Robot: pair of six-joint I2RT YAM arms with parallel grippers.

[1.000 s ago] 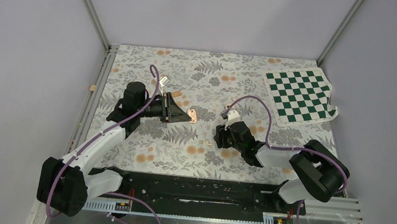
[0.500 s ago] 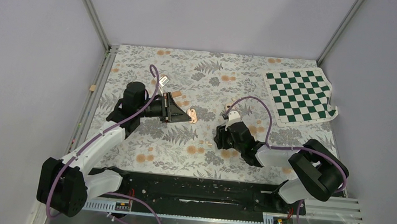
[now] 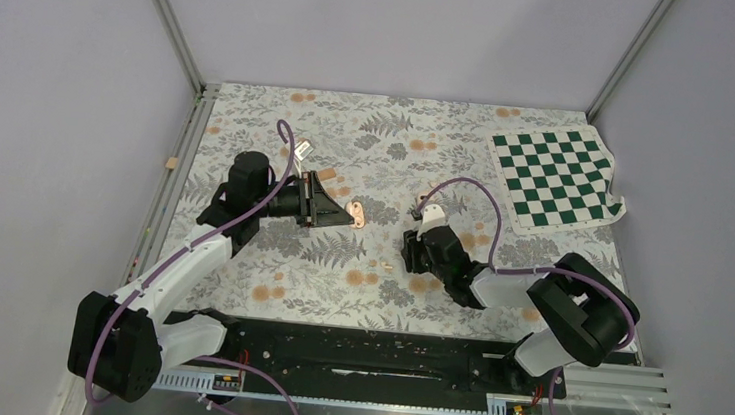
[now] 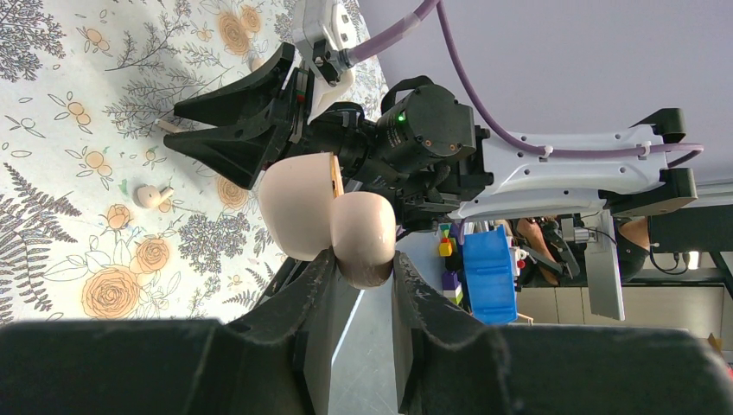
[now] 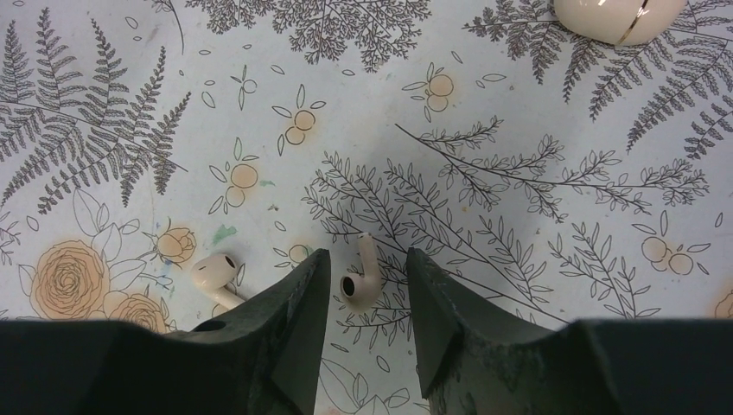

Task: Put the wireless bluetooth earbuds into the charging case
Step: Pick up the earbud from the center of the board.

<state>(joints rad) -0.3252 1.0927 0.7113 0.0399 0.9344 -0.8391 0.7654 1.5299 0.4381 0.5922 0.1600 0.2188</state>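
Floral tablecloth (image 5: 519, 104): right gripper (image 5: 367, 259) stands open astride one earbud (image 5: 359, 281), stem pointing ahead along the fingers; second earbud (image 5: 216, 273) lies just outside; left gripper (image 4: 361, 259) clamps the charging case (image 4: 367, 226) beyond.

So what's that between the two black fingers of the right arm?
One earbud, lying on the floral mat between the open jaws of the right gripper. The right wrist view shows it; the second earbud lies outside them.

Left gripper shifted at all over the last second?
No. In the top view the left gripper, shut on the charging case, sits at the same spot on the floral mat.
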